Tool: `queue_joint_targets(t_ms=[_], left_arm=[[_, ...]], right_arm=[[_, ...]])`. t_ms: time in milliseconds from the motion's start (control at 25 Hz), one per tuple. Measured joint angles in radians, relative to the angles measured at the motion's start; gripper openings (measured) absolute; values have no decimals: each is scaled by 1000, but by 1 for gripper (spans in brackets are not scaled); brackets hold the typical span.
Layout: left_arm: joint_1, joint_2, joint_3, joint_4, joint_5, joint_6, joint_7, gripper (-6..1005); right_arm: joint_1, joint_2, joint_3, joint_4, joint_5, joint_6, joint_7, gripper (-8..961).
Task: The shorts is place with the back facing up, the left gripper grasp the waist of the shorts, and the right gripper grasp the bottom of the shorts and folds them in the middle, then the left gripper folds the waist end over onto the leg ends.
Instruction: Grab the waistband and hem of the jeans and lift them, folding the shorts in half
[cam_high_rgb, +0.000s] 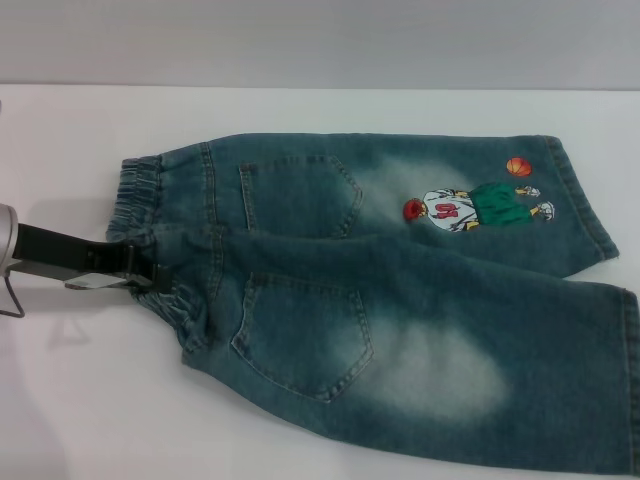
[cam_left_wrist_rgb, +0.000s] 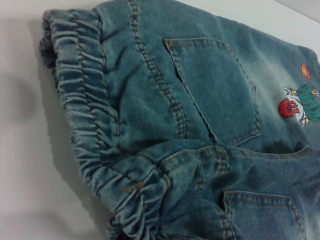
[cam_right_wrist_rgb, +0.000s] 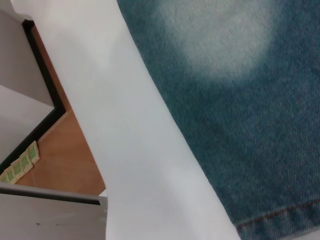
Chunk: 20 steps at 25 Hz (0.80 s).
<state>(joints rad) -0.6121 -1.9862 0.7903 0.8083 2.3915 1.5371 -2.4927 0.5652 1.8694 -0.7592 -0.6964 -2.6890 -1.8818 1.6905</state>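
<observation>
The shorts (cam_high_rgb: 400, 320) lie flat on the white table (cam_high_rgb: 90, 400), back up, both patch pockets showing. The ruffled waist of the shorts (cam_high_rgb: 150, 195) points to the left, and the leg ends (cam_high_rgb: 628, 370) point to the right. An embroidered basketball player (cam_high_rgb: 480, 207) sits on the far leg. My left gripper (cam_high_rgb: 138, 262) comes in from the left and meets the middle of the waistband, where the denim bunches up. The left wrist view shows the waist (cam_left_wrist_rgb: 85, 100) close up. The right wrist view shows one leg (cam_right_wrist_rgb: 240, 100) and its stitched hem (cam_right_wrist_rgb: 280, 217). The right gripper is out of view.
Bare white tabletop surrounds the shorts on the left and near sides. The right wrist view shows the table's edge (cam_right_wrist_rgb: 125, 150) running close to the leg, with brown floor (cam_right_wrist_rgb: 65, 155) and a black-edged panel (cam_right_wrist_rgb: 45, 75) beyond it.
</observation>
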Motion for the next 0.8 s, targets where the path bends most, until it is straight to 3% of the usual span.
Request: queue_joint_targets(t_ms=[800], left_arm=[[-1,3,0,-3,0,-5,-2,41]], right_arm=[[25,14,-8,0,-37,13,6,505]])
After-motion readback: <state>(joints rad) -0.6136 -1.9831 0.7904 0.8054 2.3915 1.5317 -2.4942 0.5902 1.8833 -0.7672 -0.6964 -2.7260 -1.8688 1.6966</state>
